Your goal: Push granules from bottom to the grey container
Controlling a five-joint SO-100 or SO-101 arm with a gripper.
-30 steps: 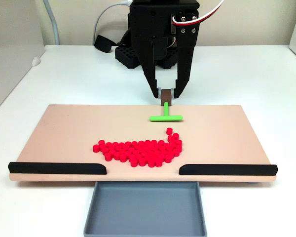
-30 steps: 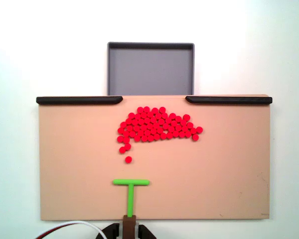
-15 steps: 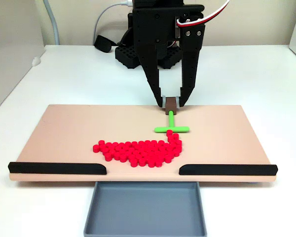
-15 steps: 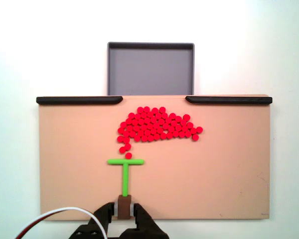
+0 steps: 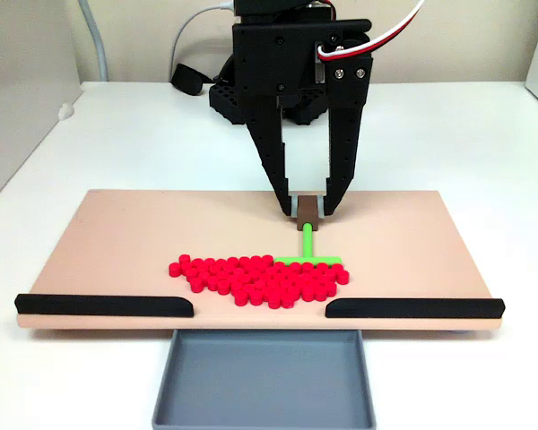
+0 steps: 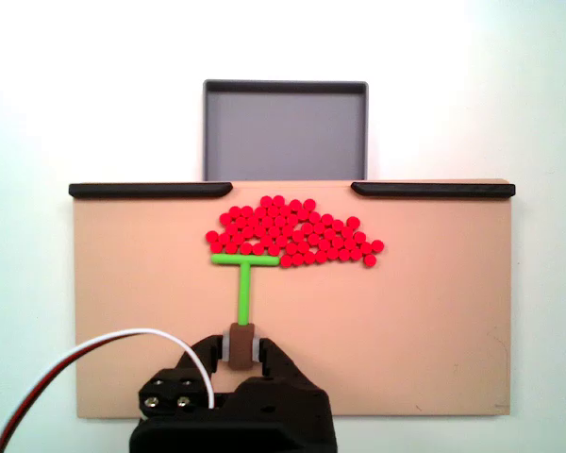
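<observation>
A cluster of red granules [image 5: 260, 276] [image 6: 292, 234] lies on the tan board [image 5: 117, 242] [image 6: 406, 330], just short of the gap between two black strips. My black gripper [image 5: 307, 208] [image 6: 241, 347] is shut on the brown handle of the green T-shaped pusher [image 5: 308, 254] [image 6: 242, 274]. The pusher's crossbar presses against the cluster's edge on the arm's side. The grey container [image 5: 264, 381] [image 6: 285, 132] sits beyond the gap, against the board's edge, with nothing inside.
Two black strips [image 5: 103, 305] [image 5: 412, 307] [image 6: 151, 190] [image 6: 432, 190] line the board's edge on either side of the gap. The arm's base [image 5: 242, 98] and a white cable [image 6: 94, 349] lie behind the board on the white table.
The gripper has advanced toward the container with the pusher. The crossbar swept the trailing granules into the cluster, which has spread sideways and shifted a little toward the gap.
</observation>
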